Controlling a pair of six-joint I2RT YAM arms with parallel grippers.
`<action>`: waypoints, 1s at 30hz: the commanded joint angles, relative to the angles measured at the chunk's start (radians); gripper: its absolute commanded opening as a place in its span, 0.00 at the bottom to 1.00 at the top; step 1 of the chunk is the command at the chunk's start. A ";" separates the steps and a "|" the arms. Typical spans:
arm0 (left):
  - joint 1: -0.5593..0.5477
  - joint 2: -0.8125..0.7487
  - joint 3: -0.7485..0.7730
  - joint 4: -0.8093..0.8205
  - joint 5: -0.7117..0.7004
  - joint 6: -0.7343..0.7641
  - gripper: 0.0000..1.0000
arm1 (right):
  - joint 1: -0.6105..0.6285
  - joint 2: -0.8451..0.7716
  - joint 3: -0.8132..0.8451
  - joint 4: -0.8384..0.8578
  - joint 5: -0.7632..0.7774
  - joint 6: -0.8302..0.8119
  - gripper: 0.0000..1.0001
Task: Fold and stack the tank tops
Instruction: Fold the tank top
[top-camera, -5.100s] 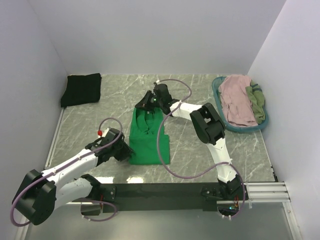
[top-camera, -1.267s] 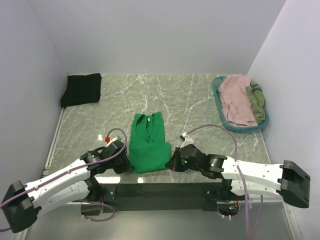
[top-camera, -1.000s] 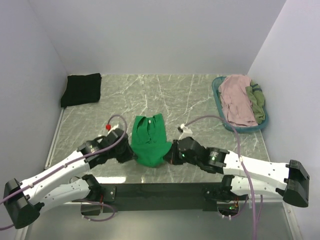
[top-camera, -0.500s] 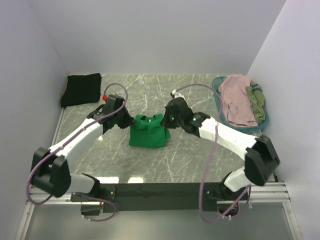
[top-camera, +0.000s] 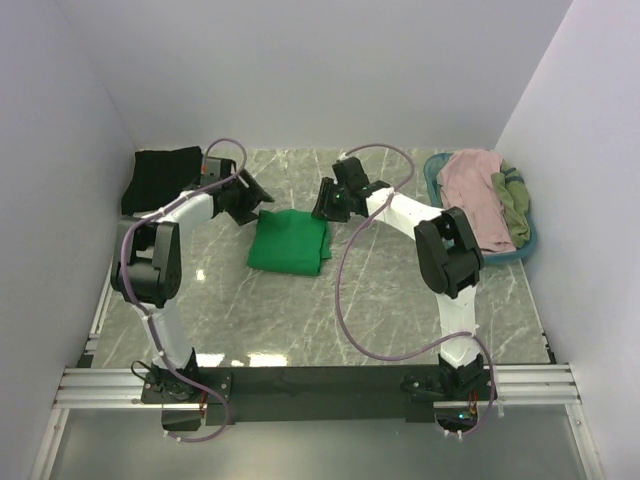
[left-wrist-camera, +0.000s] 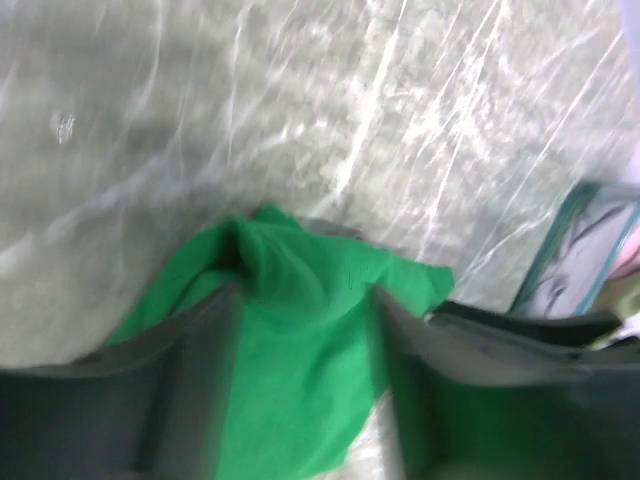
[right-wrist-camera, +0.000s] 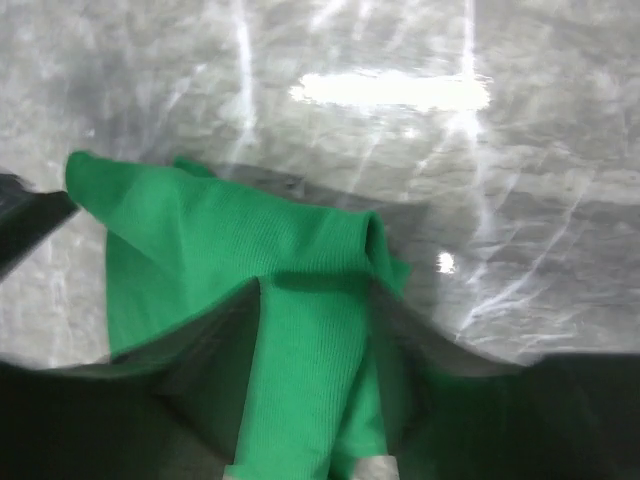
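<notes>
A bright green tank top (top-camera: 288, 240) lies folded into a compact rectangle on the marble table, seen close up in the left wrist view (left-wrist-camera: 290, 400) and the right wrist view (right-wrist-camera: 200, 230). My left gripper (top-camera: 258, 207) (left-wrist-camera: 303, 300) hovers at its far left corner, open, with green cloth lying between the spread fingers. At the far right corner my right gripper (top-camera: 322, 205) (right-wrist-camera: 315, 300) is also open over a fold of the cloth. A black tank top (top-camera: 162, 178) rests folded at the back left. Pink (top-camera: 470, 200) and olive (top-camera: 512, 205) tank tops lie in the basket.
A teal oval basket (top-camera: 487, 262) stands at the back right against the wall, and its rim (left-wrist-camera: 560, 250) shows in the left wrist view. White walls close in the table on three sides. The arms' cables loop above the table.
Both grippers carried the green top's near edge to the far side, folding it in half. Their jaws, shut on the cloth before, now stand apart.
</notes>
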 joint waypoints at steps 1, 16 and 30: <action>0.026 0.009 0.055 0.092 0.103 0.029 0.79 | -0.016 -0.017 0.061 0.011 -0.034 -0.010 0.57; -0.001 -0.320 -0.175 -0.116 -0.176 0.121 0.83 | 0.121 -0.327 -0.287 -0.007 0.230 -0.023 0.57; -0.095 -0.329 -0.419 0.046 -0.086 0.167 0.94 | 0.187 -0.228 -0.398 0.103 0.151 0.030 0.43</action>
